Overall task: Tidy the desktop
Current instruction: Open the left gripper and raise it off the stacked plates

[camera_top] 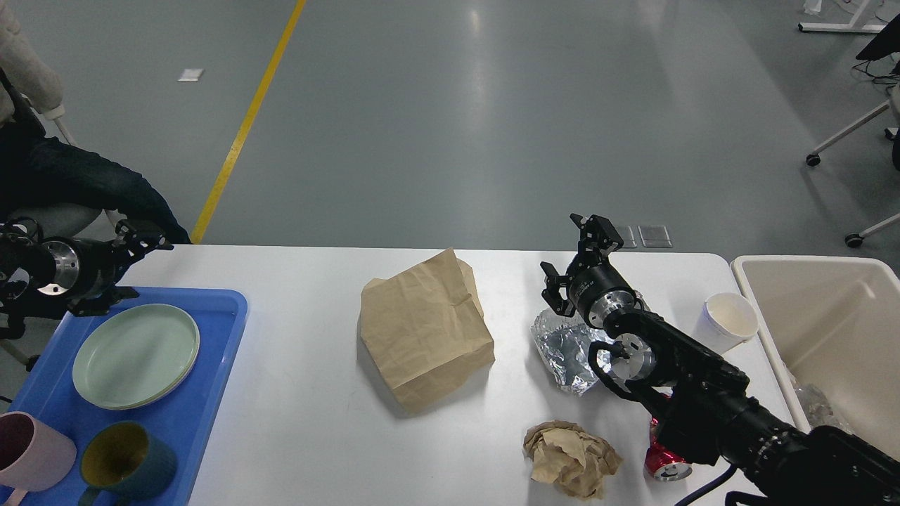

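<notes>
The white desktop [295, 379] fills the lower view. On it lie a brown paper bag [424, 334] in the middle, a crumpled foil sheet [566, 351], a crumpled ball of brown paper [571, 458], a red can [664, 464] partly hidden by my right arm, and a white paper cup [728, 320]. My right gripper [562, 246] is open and empty, just above the foil's far edge, right of the bag. My left gripper [144, 270] is open and empty at the far left, over the back edge of the blue tray.
A blue tray [211, 393] at the left holds stacked green plates [135, 355], a pink mug [31, 451] and a teal mug [126, 462]. A beige bin [830, 316] stands beyond the table's right end, with some clear plastic in it. A seated person is at the far left.
</notes>
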